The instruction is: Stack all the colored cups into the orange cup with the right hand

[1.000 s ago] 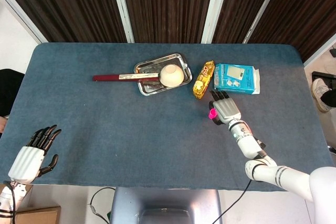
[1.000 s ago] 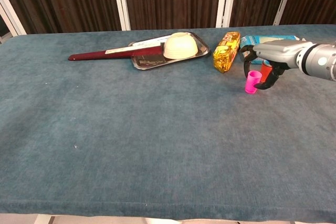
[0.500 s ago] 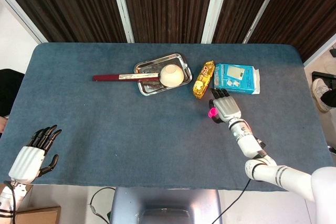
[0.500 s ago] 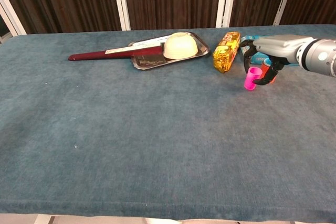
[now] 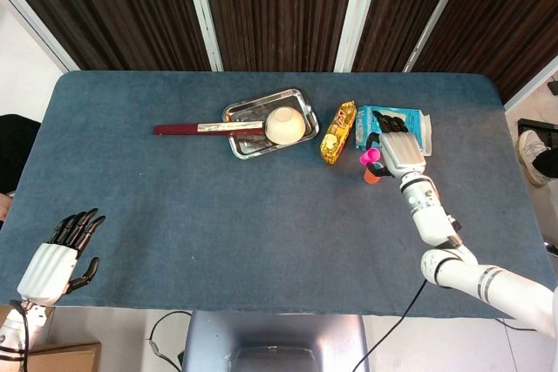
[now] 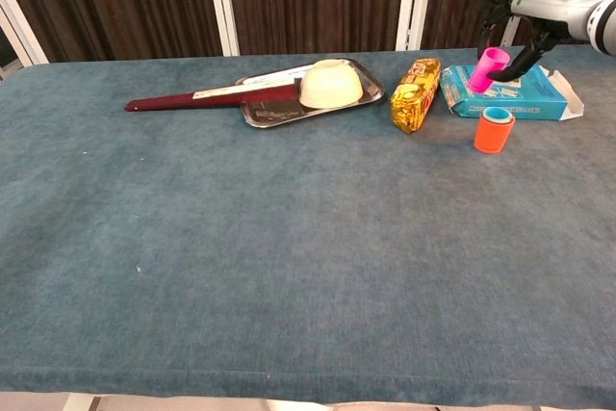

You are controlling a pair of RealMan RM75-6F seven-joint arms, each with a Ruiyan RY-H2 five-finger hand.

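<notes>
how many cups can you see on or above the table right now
3: a pink cup held up by the right hand, an orange cup standing before the blue box, and a blue cup nested inside it. More may be nested unseen.

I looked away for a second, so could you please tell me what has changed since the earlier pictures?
The right hand has lifted the pink cup off the table, above the orange cup. The tray, snack bag, blue box and left hand stayed put.
</notes>
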